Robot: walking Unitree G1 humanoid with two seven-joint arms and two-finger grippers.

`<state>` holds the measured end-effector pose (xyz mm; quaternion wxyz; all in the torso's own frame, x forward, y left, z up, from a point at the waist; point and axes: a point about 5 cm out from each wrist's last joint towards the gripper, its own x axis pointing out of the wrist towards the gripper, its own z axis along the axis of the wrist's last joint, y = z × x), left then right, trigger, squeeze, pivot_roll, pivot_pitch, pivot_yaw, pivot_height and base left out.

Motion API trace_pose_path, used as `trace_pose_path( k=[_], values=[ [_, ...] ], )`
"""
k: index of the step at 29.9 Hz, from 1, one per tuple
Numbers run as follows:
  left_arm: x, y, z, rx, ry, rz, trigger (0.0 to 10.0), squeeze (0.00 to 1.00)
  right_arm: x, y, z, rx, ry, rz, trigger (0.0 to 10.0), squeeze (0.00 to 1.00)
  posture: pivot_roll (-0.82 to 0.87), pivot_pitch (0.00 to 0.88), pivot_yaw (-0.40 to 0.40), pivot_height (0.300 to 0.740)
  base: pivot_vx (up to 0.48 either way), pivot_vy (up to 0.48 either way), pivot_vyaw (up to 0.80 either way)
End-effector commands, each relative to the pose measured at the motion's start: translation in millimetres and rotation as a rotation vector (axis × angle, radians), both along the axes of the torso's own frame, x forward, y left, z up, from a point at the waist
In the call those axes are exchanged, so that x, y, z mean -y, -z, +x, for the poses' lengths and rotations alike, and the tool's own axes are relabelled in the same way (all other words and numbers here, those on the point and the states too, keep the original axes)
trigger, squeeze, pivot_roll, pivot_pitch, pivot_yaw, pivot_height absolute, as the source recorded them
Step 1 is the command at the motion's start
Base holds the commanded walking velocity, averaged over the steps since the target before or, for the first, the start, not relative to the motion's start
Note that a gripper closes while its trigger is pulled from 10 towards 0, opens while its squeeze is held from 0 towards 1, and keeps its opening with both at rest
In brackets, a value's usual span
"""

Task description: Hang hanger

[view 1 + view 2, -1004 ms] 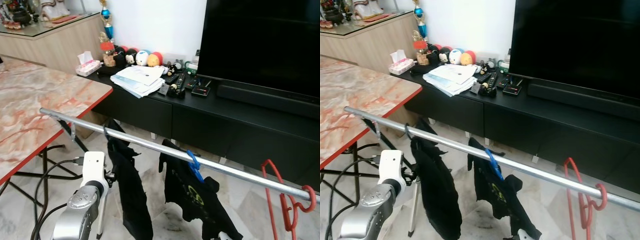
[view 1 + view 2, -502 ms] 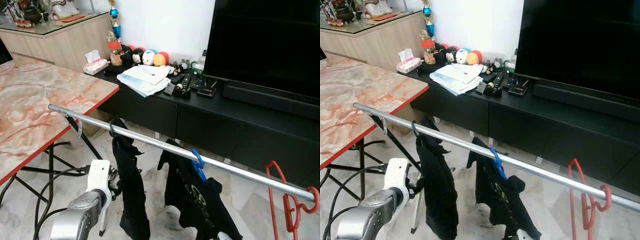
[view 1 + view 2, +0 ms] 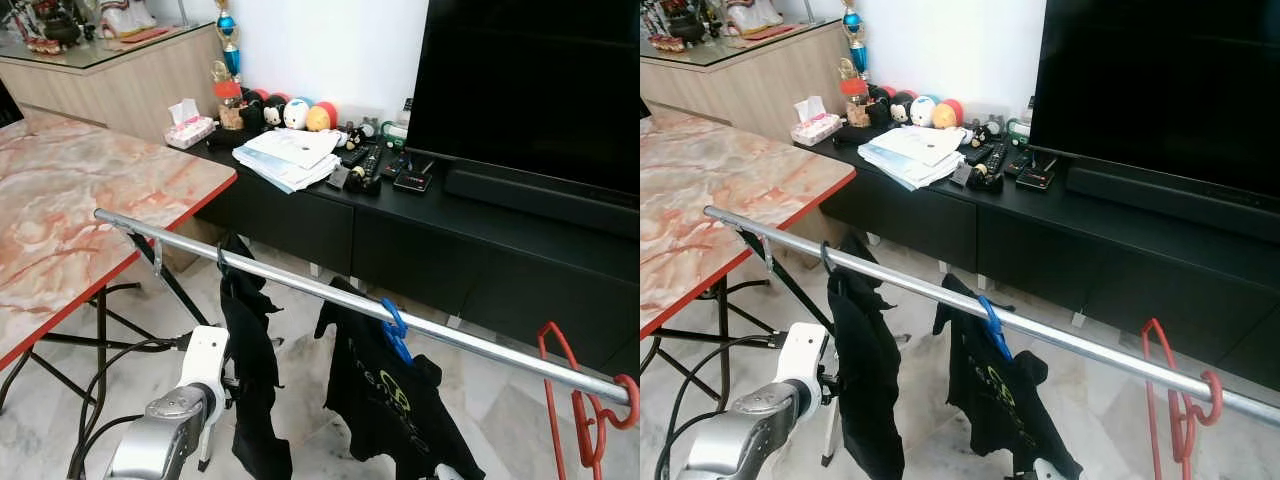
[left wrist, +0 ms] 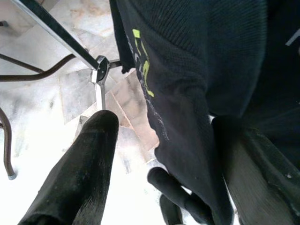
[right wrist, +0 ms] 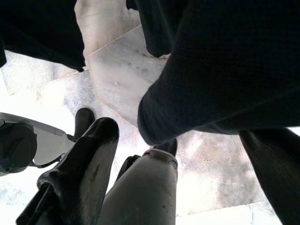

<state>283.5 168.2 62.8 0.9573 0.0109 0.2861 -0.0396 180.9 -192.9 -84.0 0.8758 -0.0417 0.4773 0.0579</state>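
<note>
Left wrist view gets close: the left gripper [image 4: 161, 154] has its fingers spread wide with a black shirt [image 4: 197, 70] hanging between them, not clamped. Right gripper [image 5: 178, 154] is spread open too. The red hanger [image 3: 575, 410] hangs at the rail's [image 3: 330, 292] right end, past the shirts.

1. Ahead of you: dark television [image 3: 535, 85] on a black cabinet [image 3: 420, 225]; papers [image 3: 288, 155], remotes [image 3: 362, 165], plush toys [image 3: 295, 114] on top.
2. To your left: marble-patterned table [image 3: 75, 215]; tissue box [image 3: 190, 128] beyond.
</note>
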Motion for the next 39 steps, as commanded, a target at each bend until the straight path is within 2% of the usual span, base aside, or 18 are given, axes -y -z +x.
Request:
trace_pose_path(
  k=[1,3,9,18,22,24,28,32,33,34,35,39],
  values=[
    [-3.5,0.4,4.8,0.023,-0.018,0.019,10.0,0.00,-2.4,0.7,-0.9,-0.001,-0.001,0.005,10.0,0.00,-0.05,0.079,0.080,0.740,0.000,0.000,0.00],
    [-3.8,1.8,7.2,0.032,-0.025,0.012,10.0,0.00,-2.4,0.7,-0.8,-0.001,-0.002,0.005,10.0,0.00,-0.05,0.079,0.080,0.740,0.000,0.000,0.00],
    [1.7,5.1,28.1,0.088,-0.055,-0.069,10.0,0.00,-2.0,0.4,-0.3,-0.001,-0.002,0.005,10.0,0.00,-0.06,0.083,0.075,0.740,0.000,0.000,0.00],
    [1.0,1.3,50.5,0.129,-0.095,-0.062,10.0,0.00,-1.9,0.4,-0.4,0.001,0.000,0.005,10.0,0.00,-0.07,0.087,0.075,0.740,0.000,0.000,0.00],
    [-1.4,3.2,53.9,0.137,-0.110,-0.058,10.0,0.00,-2.1,0.4,-0.3,0.001,0.000,0.006,10.0,0.00,-0.07,0.088,0.075,0.740,0.000,0.000,0.00],
    [-2.3,6.9,56.0,0.125,-0.130,-0.104,10.0,0.00,-2.1,0.3,-0.1,0.002,0.002,0.007,10.0,0.00,-0.08,0.087,0.076,0.740,0.000,0.000,0.00],
    [3.6,13.0,54.1,0.080,-0.077,-0.101,10.0,0.00,-1.4,0.0,0.4,0.004,0.005,0.004,10.0,0.00,-0.08,0.088,0.075,0.740,0.000,0.000,0.00],
    [5.4,13.8,55.4,0.084,-0.079,-0.103,10.0,0.00,-0.9,-0.2,0.6,0.005,0.005,0.002,10.0,0.00,-0.08,0.087,0.072,0.740,0.000,0.000,0.00],
    [5.8,13.9,55.6,0.085,-0.080,-0.106,9.5,0.00,-0.7,-0.2,0.7,0.005,0.005,0.001,10.0,0.00,-0.08,0.087,0.072,0.740,0.000,0.000,0.00],
    [6.2,14.0,55.9,0.086,-0.080,-0.109,3.1,0.00,-0.6,-0.3,0.7,0.005,0.004,0.001,10.0,0.00,-0.08,0.087,0.072,0.740,0.000,0.000,0.00],
    [7.5,13.4,56.5,0.093,-0.077,-0.111,0.0,0.00,-0.5,-0.3,0.8,0.005,0.003,0.000,10.0,0.00,-0.08,0.086,0.071,0.740,0.000,0.000,0.00],
    [7.3,11.2,59.0,0.113,-0.082,-0.111,0.0,0.00,-0.2,-0.5,1.0,0.005,0.003,-0.001,10.0,0.00,-0.08,0.086,0.070,0.740,0.000,0.000,0.00]
  ],
)
